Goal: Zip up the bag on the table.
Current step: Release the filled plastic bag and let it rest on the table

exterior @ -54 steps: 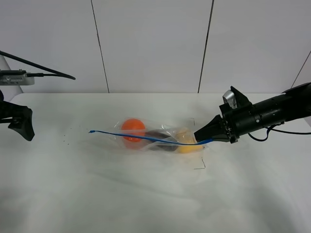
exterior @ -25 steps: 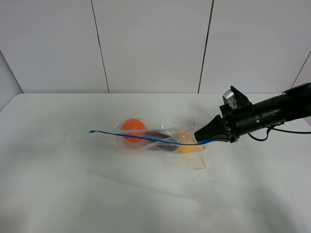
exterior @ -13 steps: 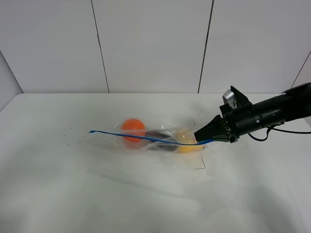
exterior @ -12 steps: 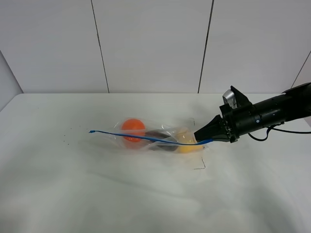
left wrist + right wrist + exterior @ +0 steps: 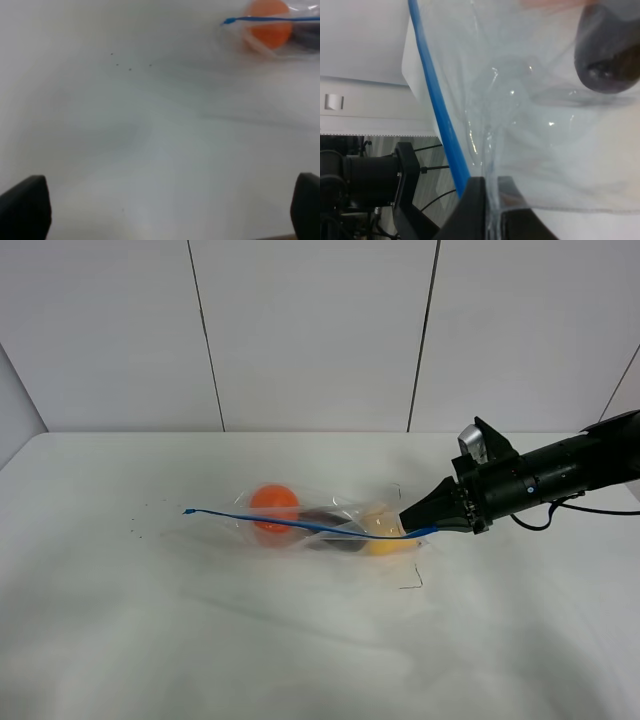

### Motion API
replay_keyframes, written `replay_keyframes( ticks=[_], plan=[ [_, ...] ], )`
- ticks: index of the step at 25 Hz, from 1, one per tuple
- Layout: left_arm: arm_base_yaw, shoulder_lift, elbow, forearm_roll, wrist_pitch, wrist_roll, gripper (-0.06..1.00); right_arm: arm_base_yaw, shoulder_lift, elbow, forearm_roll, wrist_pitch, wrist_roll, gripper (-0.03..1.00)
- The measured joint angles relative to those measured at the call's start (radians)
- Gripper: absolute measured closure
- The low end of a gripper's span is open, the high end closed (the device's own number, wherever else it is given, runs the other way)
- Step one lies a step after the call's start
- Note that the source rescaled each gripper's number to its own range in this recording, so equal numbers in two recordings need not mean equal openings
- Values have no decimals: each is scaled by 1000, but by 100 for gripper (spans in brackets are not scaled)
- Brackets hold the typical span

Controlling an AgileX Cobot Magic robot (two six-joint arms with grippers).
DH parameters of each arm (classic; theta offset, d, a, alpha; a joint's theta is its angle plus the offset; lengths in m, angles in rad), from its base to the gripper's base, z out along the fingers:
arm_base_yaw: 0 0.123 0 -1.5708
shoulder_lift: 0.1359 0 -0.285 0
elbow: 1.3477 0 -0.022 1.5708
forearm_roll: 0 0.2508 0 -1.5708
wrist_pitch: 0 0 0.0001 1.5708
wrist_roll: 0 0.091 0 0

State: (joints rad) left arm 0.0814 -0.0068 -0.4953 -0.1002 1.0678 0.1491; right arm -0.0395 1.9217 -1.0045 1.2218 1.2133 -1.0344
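The clear crinkly bag [image 5: 325,523] lies mid-table on the white table [image 5: 200,640], with an orange fruit [image 5: 274,506], a dark purple fruit [image 5: 330,538] and a yellow fruit [image 5: 385,535] inside. Its blue zipper strip [image 5: 300,523] runs from the free left end to my right gripper [image 5: 412,527], which is shut on the strip's right end. In the right wrist view the strip [image 5: 436,107] and plastic run into the closed fingers [image 5: 475,205]. My left gripper is out of the exterior view; its two fingertips [image 5: 22,207] stand wide apart over bare table, far from the bag [image 5: 272,27].
Several tiny dark specks [image 5: 135,530] lie on the table left of the bag. A thin dark mark [image 5: 412,585] lies just in front of the bag's right end. White wall panels stand behind the table.
The left arm, seen at the left edge 2.2 s ago, has left the exterior view. The right gripper and the bag have not moved.
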Motion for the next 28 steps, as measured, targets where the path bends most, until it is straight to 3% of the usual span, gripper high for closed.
replay_keyframes(
  ticks=[9,28],
  plan=[
    [0,0,1,53,0,-83,-6,0,0,0,0,0,0,97],
    [0,0,2,87,-1,-132,-6,0,0,0,0,0,0,97]
  ],
)
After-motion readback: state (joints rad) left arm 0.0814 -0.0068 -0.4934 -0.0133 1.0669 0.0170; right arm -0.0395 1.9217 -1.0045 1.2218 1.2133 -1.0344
